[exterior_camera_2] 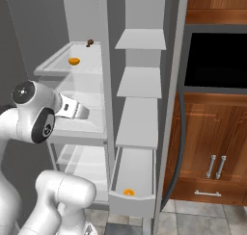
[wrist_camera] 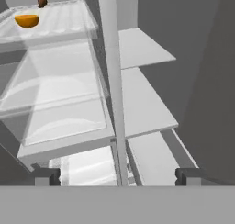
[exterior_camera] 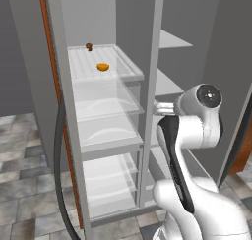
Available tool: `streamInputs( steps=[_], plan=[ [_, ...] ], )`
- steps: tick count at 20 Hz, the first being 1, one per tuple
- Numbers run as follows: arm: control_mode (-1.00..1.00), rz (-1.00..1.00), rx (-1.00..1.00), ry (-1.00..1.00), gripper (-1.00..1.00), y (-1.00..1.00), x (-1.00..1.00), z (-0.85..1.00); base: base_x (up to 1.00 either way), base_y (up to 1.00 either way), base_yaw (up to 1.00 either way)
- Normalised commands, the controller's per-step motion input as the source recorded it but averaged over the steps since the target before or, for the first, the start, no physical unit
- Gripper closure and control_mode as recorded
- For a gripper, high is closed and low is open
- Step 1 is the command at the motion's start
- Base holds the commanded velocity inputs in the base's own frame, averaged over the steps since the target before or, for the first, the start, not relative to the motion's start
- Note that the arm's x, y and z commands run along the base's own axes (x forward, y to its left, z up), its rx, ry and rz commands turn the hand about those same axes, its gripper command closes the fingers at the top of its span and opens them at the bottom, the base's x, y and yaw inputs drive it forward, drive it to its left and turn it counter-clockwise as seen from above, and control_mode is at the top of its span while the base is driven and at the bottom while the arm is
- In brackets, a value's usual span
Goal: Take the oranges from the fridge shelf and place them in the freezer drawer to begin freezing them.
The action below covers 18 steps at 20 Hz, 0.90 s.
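Note:
One orange lies on the white ribbed fridge shelf, at the top of the left compartment. A second orange rests in the open freezer drawer at the bottom of the right column. My gripper hangs open and empty in front of the fridge. It is below the ribbed shelf and well short of it, facing the centre divider. Its fingertips stand far apart.
A tiny brown knobby object sits at the back of the ribbed shelf. Translucent bins stack under it. Plain grey shelves fill the right column behind the divider post. Wooden cabinets stand to the right.

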Motion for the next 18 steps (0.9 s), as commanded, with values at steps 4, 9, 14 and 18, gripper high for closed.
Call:
streamInputs(
  steps=[4,9,14,18],
  plan=[
    [-1.0,0.1,-0.03,0.0,-1.0,0.47,0.0,0.02,0.0,0.0,0.0],
    [-1.0,0.0,0.0,-0.1,-1.0,0.54,0.02,0.64,0.0,0.0,0.0],
    [-1.0,0.0,-0.01,0.06,-1.0,0.53,0.35,0.96,0.0,0.0,0.0],
    [-1.0,0.05,0.0,0.17,-1.0,0.17,0.49,0.5,0.0,0.0,0.0]
  ],
)
